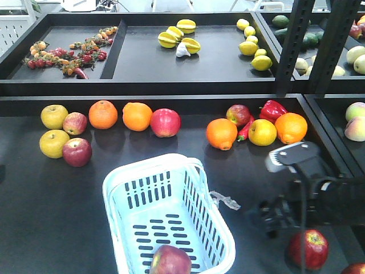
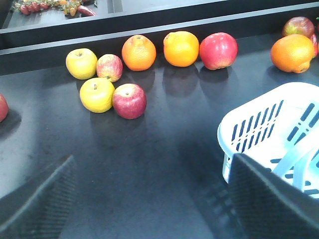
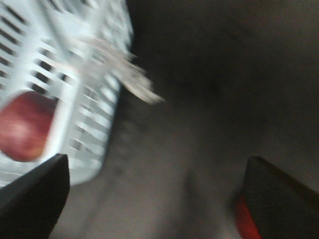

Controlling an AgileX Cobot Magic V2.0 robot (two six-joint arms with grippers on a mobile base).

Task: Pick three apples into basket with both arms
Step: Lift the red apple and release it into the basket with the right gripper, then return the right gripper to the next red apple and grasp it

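The pale blue-white basket [image 1: 171,197] stands at the front centre of the dark table, and one dark red apple [image 1: 170,260] lies inside it; the right wrist view shows that apple [image 3: 22,124] over the basket [image 3: 84,74] rim. A second apple [image 1: 308,248] rests on the table right of the basket, beside my right gripper [image 1: 270,218]. That gripper [image 3: 157,199] is open and empty, with a sliver of red apple [image 3: 244,221] behind its right finger. My left gripper [image 2: 157,199] is open over bare table, left of the basket [image 2: 269,124].
Red apples [image 1: 77,152], yellow apples [image 1: 53,142] and oranges [image 1: 102,114] lie at the back left. More oranges [image 1: 221,133], an apple [image 1: 238,114] and a red pepper [image 1: 272,109] lie at the back right. A raised shelf edge [image 1: 142,87] and a black post [image 1: 293,45] stand behind.
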